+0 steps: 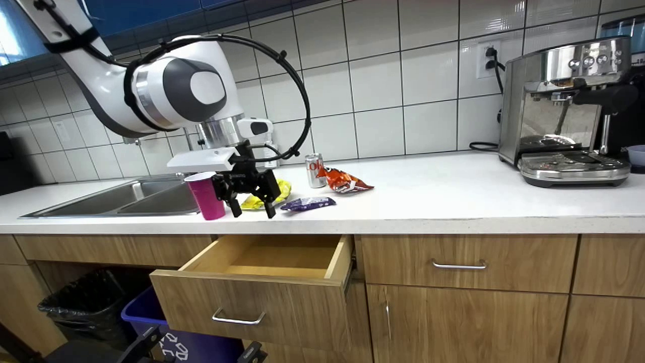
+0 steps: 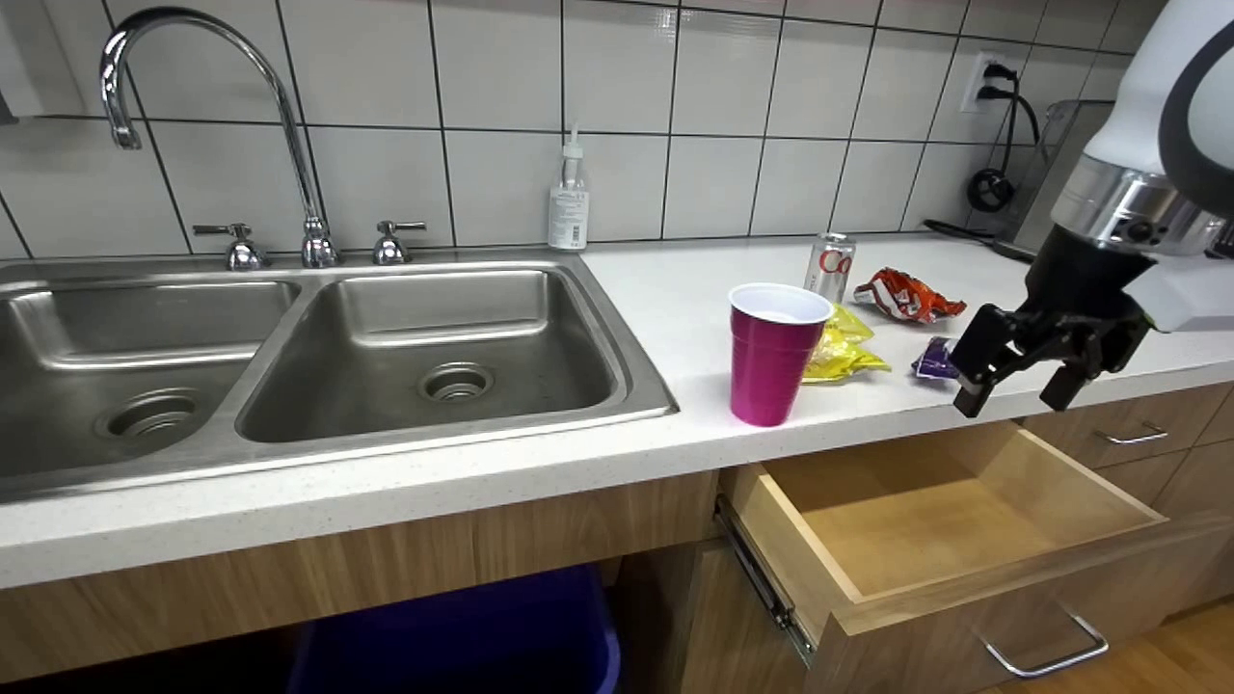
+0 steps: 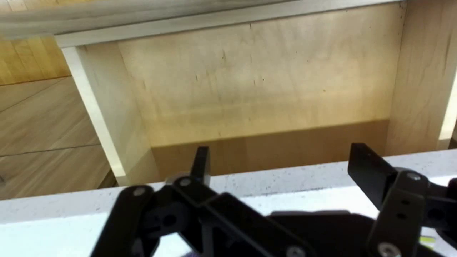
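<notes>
My gripper is open with nothing between its fingers, and it shows in both exterior views [image 1: 254, 212] [image 2: 1012, 400] and in the wrist view [image 3: 280, 157]. It hovers near the counter's front edge, above the back of a pulled-out wooden drawer [image 1: 252, 297]. The drawer interior [image 3: 264, 78] holds nothing visible. A magenta cup [image 2: 771, 366] stands upright on the counter. A yellow snack bag [image 2: 839, 359], a purple packet [image 1: 308, 203], an orange-red bag [image 1: 347, 182] and a silver can [image 1: 314, 172] are grouped nearby. The purple packet is nearest the gripper, partly hidden behind it in an exterior view [image 2: 931, 360].
A double steel sink [image 2: 636, 386] with a faucet [image 2: 318, 241] is beside the cup. A soap bottle [image 2: 569, 202] stands behind it. An espresso machine [image 1: 564, 111] stands on the white counter [image 1: 428, 191]. A black-lined bin [image 1: 90, 302] and blue bin [image 1: 201, 343] are below.
</notes>
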Motion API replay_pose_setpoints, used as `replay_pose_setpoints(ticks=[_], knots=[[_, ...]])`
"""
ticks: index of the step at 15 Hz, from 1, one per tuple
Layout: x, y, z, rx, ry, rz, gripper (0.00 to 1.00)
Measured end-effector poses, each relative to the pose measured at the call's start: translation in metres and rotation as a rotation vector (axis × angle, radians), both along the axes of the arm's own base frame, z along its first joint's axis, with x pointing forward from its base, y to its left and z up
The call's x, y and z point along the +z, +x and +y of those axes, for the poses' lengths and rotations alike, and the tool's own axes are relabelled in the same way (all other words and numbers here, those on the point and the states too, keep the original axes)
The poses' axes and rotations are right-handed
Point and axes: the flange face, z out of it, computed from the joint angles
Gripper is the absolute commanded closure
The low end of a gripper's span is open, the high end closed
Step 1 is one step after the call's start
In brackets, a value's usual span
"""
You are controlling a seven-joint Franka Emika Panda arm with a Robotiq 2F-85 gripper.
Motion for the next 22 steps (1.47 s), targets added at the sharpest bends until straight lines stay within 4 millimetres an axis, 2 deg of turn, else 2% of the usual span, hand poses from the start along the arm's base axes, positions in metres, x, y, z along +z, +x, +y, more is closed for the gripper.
replay_pose_setpoints(ticks=[8,14,19,22], knots=[[0.036,0.055,-0.020,-0.030,0.001,-0.073,0.00],[0.042,0.105,-0.026,0.029,0.056,-0.102,0.00],[0.052,0.129,-0.013,0.101,0.126,-0.114,0.00],[0.050,0.138,0.001,0.135,0.143,-0.098,0.00]])
